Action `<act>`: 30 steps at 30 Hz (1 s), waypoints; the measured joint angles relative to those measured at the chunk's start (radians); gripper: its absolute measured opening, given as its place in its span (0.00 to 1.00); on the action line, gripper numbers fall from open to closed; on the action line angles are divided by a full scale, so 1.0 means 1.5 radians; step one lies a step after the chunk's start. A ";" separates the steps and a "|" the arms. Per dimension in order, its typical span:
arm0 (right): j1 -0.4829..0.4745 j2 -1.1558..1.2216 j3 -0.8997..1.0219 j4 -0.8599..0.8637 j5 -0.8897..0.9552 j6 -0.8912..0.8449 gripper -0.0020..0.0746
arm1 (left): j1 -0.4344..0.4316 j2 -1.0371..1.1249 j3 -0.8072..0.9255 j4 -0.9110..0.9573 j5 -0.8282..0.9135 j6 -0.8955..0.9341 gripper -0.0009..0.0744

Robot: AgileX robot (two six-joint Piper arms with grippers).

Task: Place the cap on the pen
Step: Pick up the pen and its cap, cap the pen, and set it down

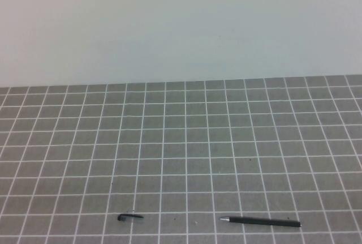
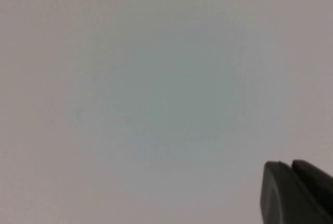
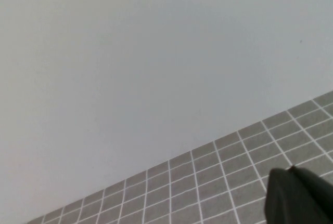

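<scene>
High view: a slim black pen (image 1: 261,221), silver tip pointing left, lies along the near edge of the grey gridded table (image 1: 186,142), right of centre. Its black cap (image 1: 130,217) lies well apart, left of centre.

Left wrist view: the left hand (image 2: 296,195) shows as a dark piece against a pale wall (image 2: 156,89); grip cannot be told.

Right wrist view: the right hand (image 3: 297,197) hangs over the table's far edge; grip cannot be told.

Surface is a flat grey mat with a white square grid (image 1: 186,142). Two things lie on it, both near the front edge: a slim black pen with a silvery tip (image 1: 261,221) on the right, tip pointing left, and a small black pen cap (image 1: 130,217) well apart to its left.
</scene>
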 joint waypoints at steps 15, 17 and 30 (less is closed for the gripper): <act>0.000 0.001 -0.003 -0.040 0.005 -0.021 0.02 | 0.000 0.007 -0.266 -0.003 0.509 -0.122 0.01; 0.000 0.001 -0.010 -0.043 0.026 -0.028 0.02 | 0.000 0.007 -0.278 -0.023 0.514 -0.122 0.01; 0.000 0.009 -0.165 -0.043 0.257 -0.223 0.03 | -0.001 0.040 -0.260 -0.036 0.679 -0.117 0.01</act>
